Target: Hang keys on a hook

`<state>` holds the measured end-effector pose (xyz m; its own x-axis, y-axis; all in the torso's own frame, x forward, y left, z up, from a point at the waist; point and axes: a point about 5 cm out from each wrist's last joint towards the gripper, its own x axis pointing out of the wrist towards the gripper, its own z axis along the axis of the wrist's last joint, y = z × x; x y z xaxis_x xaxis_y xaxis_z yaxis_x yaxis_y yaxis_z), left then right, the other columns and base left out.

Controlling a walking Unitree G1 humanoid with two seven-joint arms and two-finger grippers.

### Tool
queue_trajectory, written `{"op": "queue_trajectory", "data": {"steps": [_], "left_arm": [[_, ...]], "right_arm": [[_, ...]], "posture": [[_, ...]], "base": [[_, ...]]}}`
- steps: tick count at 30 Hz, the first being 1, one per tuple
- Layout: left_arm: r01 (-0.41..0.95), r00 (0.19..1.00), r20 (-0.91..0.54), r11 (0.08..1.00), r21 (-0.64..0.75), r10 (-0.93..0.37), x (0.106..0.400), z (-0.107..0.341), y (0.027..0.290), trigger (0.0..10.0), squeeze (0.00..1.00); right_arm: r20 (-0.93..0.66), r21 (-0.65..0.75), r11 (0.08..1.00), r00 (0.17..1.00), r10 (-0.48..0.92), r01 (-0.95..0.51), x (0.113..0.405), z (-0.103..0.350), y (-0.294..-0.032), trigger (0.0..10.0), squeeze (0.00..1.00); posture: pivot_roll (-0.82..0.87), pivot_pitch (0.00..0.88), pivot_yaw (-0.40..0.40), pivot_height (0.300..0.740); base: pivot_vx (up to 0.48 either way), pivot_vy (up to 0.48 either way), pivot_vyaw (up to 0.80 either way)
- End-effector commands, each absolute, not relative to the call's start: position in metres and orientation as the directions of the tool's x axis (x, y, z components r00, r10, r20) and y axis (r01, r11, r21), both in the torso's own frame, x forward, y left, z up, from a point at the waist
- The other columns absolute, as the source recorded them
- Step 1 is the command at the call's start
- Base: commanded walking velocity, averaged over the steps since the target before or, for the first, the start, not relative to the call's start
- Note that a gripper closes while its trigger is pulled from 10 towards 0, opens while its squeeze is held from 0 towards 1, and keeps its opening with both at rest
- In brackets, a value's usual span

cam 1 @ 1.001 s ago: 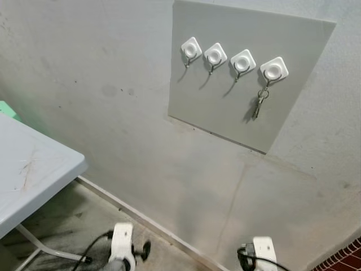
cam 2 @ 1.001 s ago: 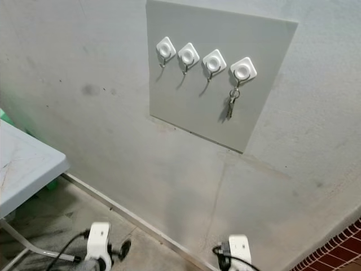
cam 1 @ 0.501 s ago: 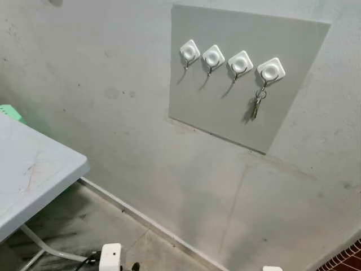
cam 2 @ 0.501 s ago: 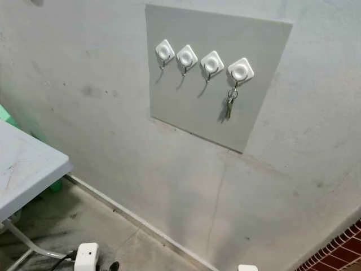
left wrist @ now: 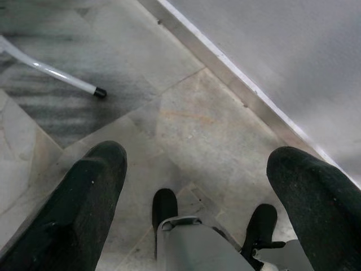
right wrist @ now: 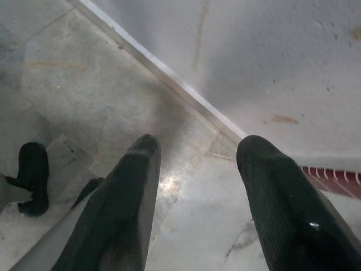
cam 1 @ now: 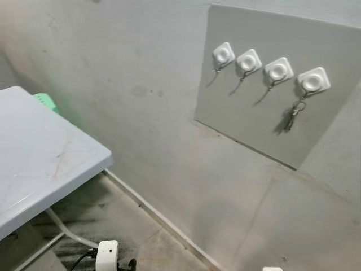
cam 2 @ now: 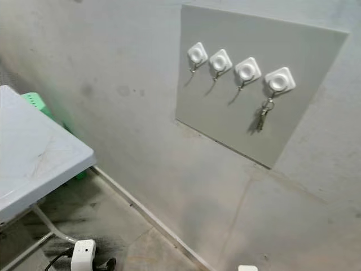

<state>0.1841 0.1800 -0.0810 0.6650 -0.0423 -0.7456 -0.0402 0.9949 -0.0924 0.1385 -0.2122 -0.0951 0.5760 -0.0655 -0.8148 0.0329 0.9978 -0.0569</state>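
A grey panel [cam 1: 254,121] on the wall carries a row of white square hooks. A bunch of keys [cam 1: 291,118] hangs from the rightmost hook [cam 1: 313,81]; the other hooks [cam 1: 248,61] are bare. Both arms hang low, far below the panel. My left gripper [left wrist: 197,169] is open over the stone floor, nothing between its fingers [left wrist: 84,197]. My right gripper [right wrist: 197,152] is open too, pointing at the floor beside the wall's base, and holds nothing. The left arm's white wrist [cam 1: 107,255] shows at the bottom edge of the left eye view.
A white folding table [cam 1: 45,158] stands at the left, its metal leg [left wrist: 51,70] on the floor. A green object [cam 1: 46,100] sits behind it against the wall. A metal baseboard [cam 1: 163,217] runs along the wall. A red brick strip [right wrist: 333,175] lies to the right.
The camera has swung left: panel and keys sit further right in the picture and more of the table shows. Over the last second both arms dropped lower. The keys stay on their hook.
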Motion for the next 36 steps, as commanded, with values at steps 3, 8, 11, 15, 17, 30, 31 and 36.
{"op": "queue_trajectory", "data": {"steps": [3, 8, 11, 15, 17, 30, 31, 36], "left_arm": [[-0.037, 0.661, -0.749, 0.995, -0.097, -0.049, 0.1840, -0.0812, 0.1798, 10.0, 0.00], [-0.039, 0.661, -0.749, 0.995, -0.097, -0.047, 0.1835, -0.0814, 0.1800, 10.0, 0.00], [-0.040, 0.660, -0.750, 0.995, -0.095, -0.045, 0.1832, -0.0816, 0.1803, 10.0, 0.00], [-0.043, 0.658, -0.752, 0.995, -0.093, -0.042, 0.1823, -0.0819, 0.1813, 10.0, 0.00], [-0.043, 0.657, -0.753, 0.995, -0.092, -0.041, 0.1818, -0.0821, 0.1815, 10.0, 0.00], [-0.052, 0.654, -0.756, 0.994, -0.097, -0.040, 0.1802, -0.0829, 0.1815, 10.0, 0.00], [-0.052, 0.654, -0.756, 0.994, -0.097, -0.039, 0.1802, -0.0829, 0.1816, 10.0, 0.00], [-0.064, 0.653, -0.757, 0.993, -0.099, -0.034, 0.1797, -0.0830, 0.1832, 10.0, 0.00]], "right_arm": [[-0.812, -0.061, 0.998, 0.581, -0.057, 0.013, 0.1408, -0.0946, -0.2099, 10.0, 0.00], [-0.812, -0.060, 0.998, 0.581, -0.052, 0.006, 0.1414, -0.0946, -0.2091, 10.0, 0.00], [-0.813, -0.062, 0.998, 0.580, -0.050, 0.000, 0.1416, -0.0946, -0.2089, 10.0, 0.00], [-0.813, -0.060, 0.998, 0.580, -0.050, 0.001, 0.1420, -0.0944, -0.2090, 10.0, 0.00], [-0.812, -0.059, 0.998, 0.581, -0.049, 0.002, 0.1421, -0.0944, -0.2090, 10.0, 0.00], [-0.813, -0.057, 0.998, 0.580, -0.049, 0.004, 0.1413, -0.0947, -0.2090, 10.0, 0.00], [-0.813, -0.057, 0.998, 0.580, -0.049, 0.004, 0.1412, -0.0947, -0.2090, 10.0, 0.00], [-0.812, -0.056, 0.998, 0.582, -0.050, 0.008, 0.1417, -0.0945, -0.2088, 10.0, 0.00]], "posture": [[-0.01, 0.000, -0.034, 0.740], [-0.01, 0.000, -0.037, 0.740], [-0.01, 0.000, -0.039, 0.740], [-0.01, 0.000, -0.040, 0.740], [-0.01, 0.000, -0.040, 0.740], [-0.01, 0.000, -0.042, 0.740], [-0.01, 0.000, -0.042, 0.740], [-0.01, 0.000, -0.041, 0.740]], "base": [[0.000, 0.000, 0.80], [0.000, 0.000, 0.80], [0.000, 0.000, 0.80], [0.000, 0.000, 0.80], [0.000, 0.000, 0.80], [0.000, 0.000, 0.80], [0.000, 0.000, 0.80], [0.000, 0.000, 0.80]]}}
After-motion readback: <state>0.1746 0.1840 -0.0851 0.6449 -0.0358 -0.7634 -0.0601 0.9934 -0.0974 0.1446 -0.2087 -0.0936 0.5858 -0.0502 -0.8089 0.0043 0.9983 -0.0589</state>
